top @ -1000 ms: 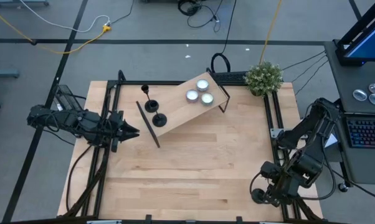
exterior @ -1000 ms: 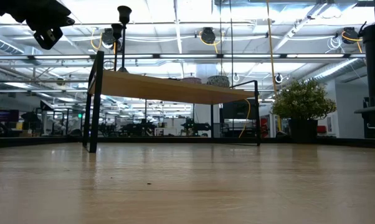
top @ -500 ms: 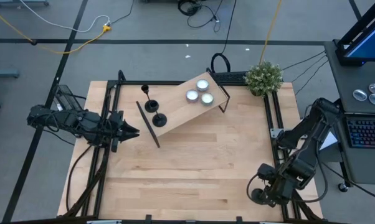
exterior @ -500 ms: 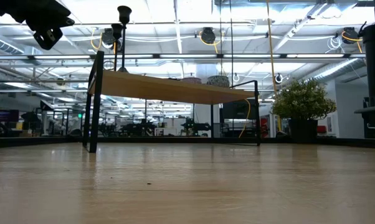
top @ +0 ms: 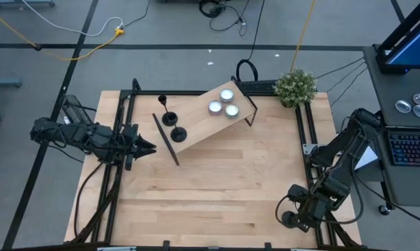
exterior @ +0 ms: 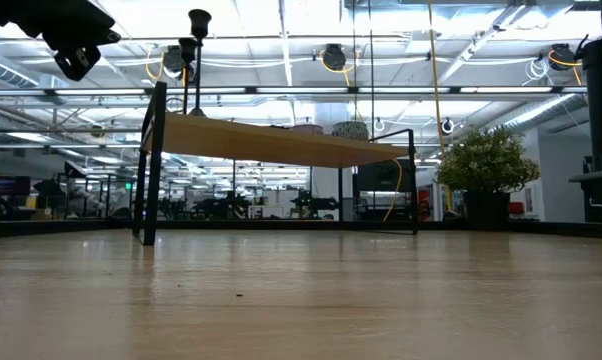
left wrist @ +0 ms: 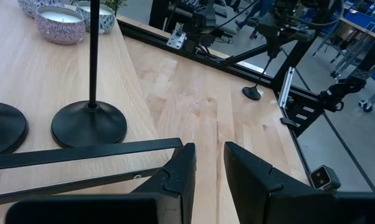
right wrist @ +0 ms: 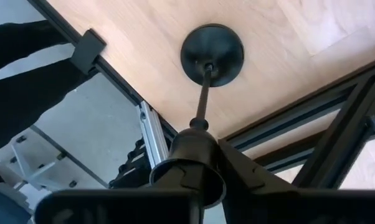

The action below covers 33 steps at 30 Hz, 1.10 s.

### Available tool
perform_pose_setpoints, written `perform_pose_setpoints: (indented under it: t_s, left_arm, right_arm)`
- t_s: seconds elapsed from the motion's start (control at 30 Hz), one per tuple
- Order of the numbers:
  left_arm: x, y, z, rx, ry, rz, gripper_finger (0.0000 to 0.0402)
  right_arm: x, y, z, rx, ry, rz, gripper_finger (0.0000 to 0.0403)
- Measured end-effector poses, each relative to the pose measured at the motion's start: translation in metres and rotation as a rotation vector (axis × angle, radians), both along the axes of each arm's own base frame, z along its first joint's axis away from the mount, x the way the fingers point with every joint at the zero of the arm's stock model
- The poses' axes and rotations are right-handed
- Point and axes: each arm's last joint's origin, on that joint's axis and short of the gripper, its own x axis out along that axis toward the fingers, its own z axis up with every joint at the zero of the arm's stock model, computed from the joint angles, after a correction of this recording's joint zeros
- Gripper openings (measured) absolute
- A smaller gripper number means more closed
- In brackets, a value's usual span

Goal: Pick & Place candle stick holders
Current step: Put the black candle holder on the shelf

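Observation:
Two black candle stick holders (top: 174,125) stand by their disc bases at the left end of a raised wooden shelf (top: 199,124); their bases (left wrist: 88,122) show close in the left wrist view. My left gripper (top: 148,148) hovers level beside that end, slightly open, nothing between its fingers (left wrist: 175,177). A third candle stick holder (right wrist: 210,55) stands on the table at the near right corner. My right gripper (top: 289,219) is above it, shut on its top. My right gripper pinches the holder's top end (right wrist: 198,126), by the wall of the small cup at its open rim, between its two fingers. The fingers come steeply from above, pointing down. The holder stands about upright below them, its disc base (left wrist: 252,93) seemingly on the table close to the frame rail.
Three silvery tealights (top: 225,104) sit on the shelf's right half. A potted plant (top: 294,86) stands at the far right corner. Black frame rails (top: 304,132) run along the table edges. Bare wood (top: 224,181) stretches between the shelf and the near edge.
My right arm has sunk and drawn a little toward the table's near edge, over the holder at the near right corner. The left arm and the things on the shelf have kept still.

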Motion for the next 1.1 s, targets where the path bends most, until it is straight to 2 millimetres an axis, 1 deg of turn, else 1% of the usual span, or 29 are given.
perform_pose_setpoints:
  t_s: [0.23,0.37,0.5,0.73,0.93,1.1]
  left_arm:
    - [0.004,0.000,-0.002,0.018,0.019,0.037,0.0088]
    - [0.008,-0.001,-0.004,0.011,0.045,0.041,0.0088]
    - [0.015,-0.002,-0.005,-0.024,0.049,0.058,0.0088]
    - [0.028,-0.009,0.000,-0.039,0.009,0.019,0.0088]
    - [0.031,-0.014,0.007,-0.042,0.006,-0.008,0.0088]
    - [0.033,-0.017,0.015,-0.047,-0.004,-0.028,0.0088]
  right_arm:
    - [0.006,-0.003,0.000,0.008,-0.011,0.003,0.0013]
    - [0.016,-0.011,0.000,0.022,-0.023,0.020,0.0013]
    - [0.026,-0.024,0.003,0.035,-0.064,0.046,0.0012]
    - [0.044,-0.045,0.009,0.040,-0.191,0.066,0.0010]
    - [0.063,-0.060,0.012,0.016,-0.347,0.083,0.0009]
    - [0.081,-0.074,0.016,0.035,-0.463,0.098,0.0009]
